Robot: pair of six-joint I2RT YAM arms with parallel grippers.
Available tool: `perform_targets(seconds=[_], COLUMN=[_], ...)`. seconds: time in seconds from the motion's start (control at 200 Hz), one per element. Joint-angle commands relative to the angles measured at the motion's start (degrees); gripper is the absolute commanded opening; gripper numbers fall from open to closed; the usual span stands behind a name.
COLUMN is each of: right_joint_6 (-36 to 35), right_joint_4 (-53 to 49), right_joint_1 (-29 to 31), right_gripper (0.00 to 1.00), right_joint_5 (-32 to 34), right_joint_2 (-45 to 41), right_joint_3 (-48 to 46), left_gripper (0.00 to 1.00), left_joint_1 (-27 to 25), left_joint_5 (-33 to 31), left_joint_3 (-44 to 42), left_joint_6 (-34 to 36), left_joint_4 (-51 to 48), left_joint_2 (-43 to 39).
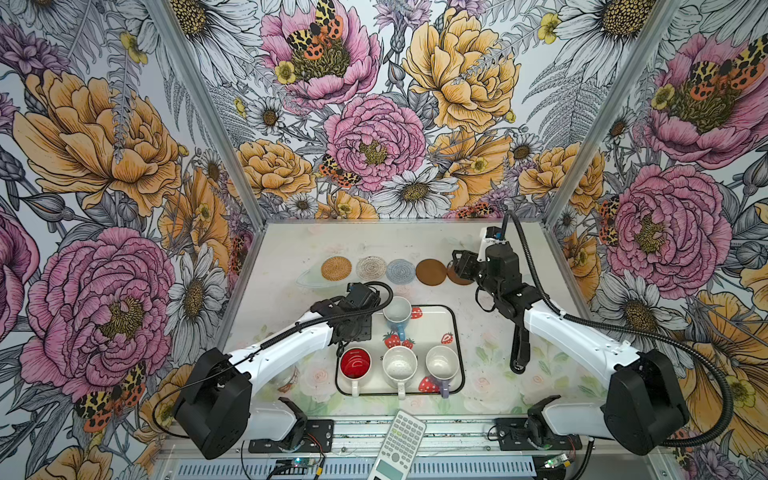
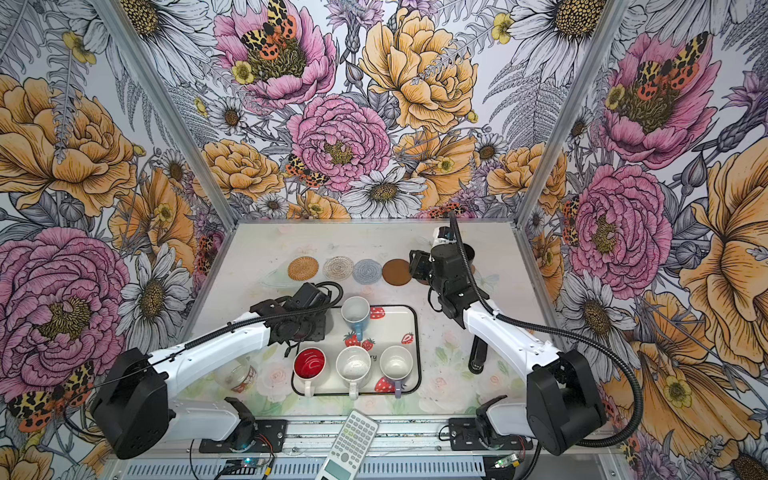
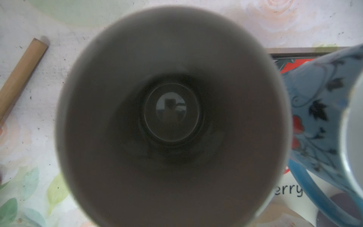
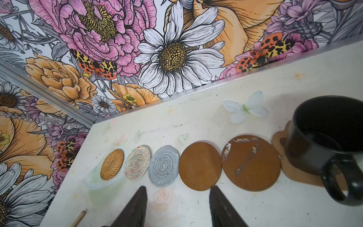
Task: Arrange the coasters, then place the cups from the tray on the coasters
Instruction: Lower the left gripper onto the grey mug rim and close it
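Observation:
Along the back lie the coasters: rattan (image 1: pixel 336 268), whitish crochet (image 1: pixel 371 270), blue-grey crochet (image 1: pixel 400 271) and two brown discs (image 4: pixel 199 165) (image 4: pixel 251 161). A black cup (image 4: pixel 324 137) stands on the paw-shaped coaster (image 4: pixel 300 175). The strawberry tray (image 1: pixel 455 332) holds the light blue (image 1: pixel 397 313), red-inside (image 1: pixel 355 363), speckled (image 1: pixel 400 365) and lavender (image 1: pixel 441 363) cups. My left gripper (image 1: pixel 353 320) hangs over the tray's back left corner. Its wrist view looks straight down into the tall grey cup (image 3: pixel 172 118), and its fingers are hidden. My right gripper (image 4: pixel 178 188) is open and empty before the coasters.
A clear glass jar (image 2: pixel 239 376) stands left of the tray under the left arm. A calculator (image 1: pixel 399 444) lies on the front rail. A black tool (image 1: pixel 519 349) lies right of the tray, and a wooden stick (image 3: pixel 19 78) lies near the grey cup. A pale print on the table top lies under the rattan coaster.

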Motion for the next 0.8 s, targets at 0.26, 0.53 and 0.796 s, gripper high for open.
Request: perform_targets(seconds=[0.26, 0.53, 0.796], right_joint_6=[0.2, 0.2, 0.2], right_joint_4=[1.2, 1.2, 1.2], right_joint_1=[-0.6, -0.9, -1.0], right_gripper=[0.52, 0.51, 0.5], right_joint_5=[-0.8, -1.1, -1.6], right_joint_2=[0.5, 0.2, 0.2], right_joint_3=[0.9, 0.6, 0.4], left_gripper=[0.0, 0.0, 0.0], left_joint_1=[0.9, 0.5, 1.5], left_joint_5=[-0.8, -2.7, -5.4], left_joint_3=[0.2, 1.9, 6.0], left_joint_6=[-0.8, -1.5, 0.7], left_joint_4=[2.7, 0.6, -2.7], left_joint_2=[-2.0, -6.7, -7.3])
